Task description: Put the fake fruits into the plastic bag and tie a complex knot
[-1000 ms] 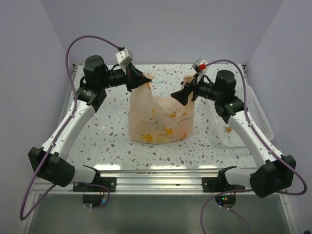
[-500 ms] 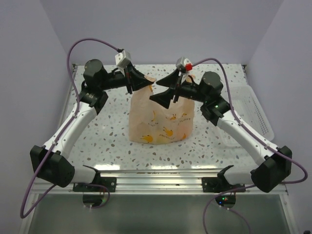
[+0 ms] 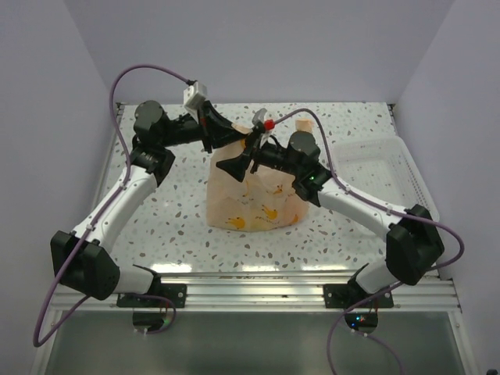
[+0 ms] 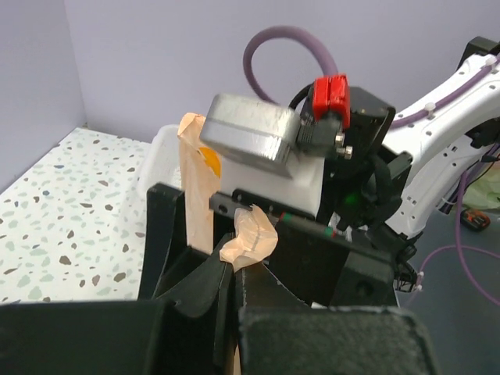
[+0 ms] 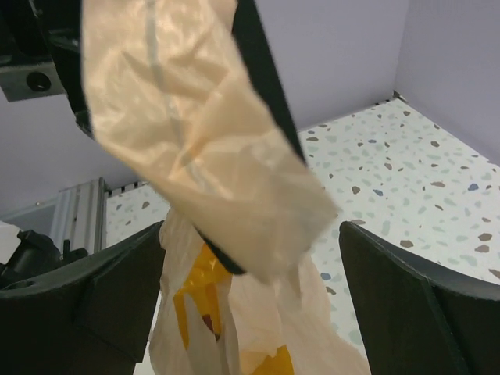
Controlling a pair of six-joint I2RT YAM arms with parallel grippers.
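Left gripper: jaws closed, pinching a bunched handle loop of the plastic bag and holding it raised. The bag stands mid-table, on the speckled table, with yellow shapes printed on the film. Its second handle stands unheld. Right gripper: jaws wide, holding nothing, just beside the left gripper with the raised strip hanging in its wrist view.

Risks: the two grippers are very near, so a closing move could strike the left fingers rather than the film. A sideways pull could drag the thin strip out of the pinch or tear it.

Change: a second ago the right gripper sat by the right handle, well apart from the left arm; it has since crossed over the bag. The left gripper's hold is unchanged.
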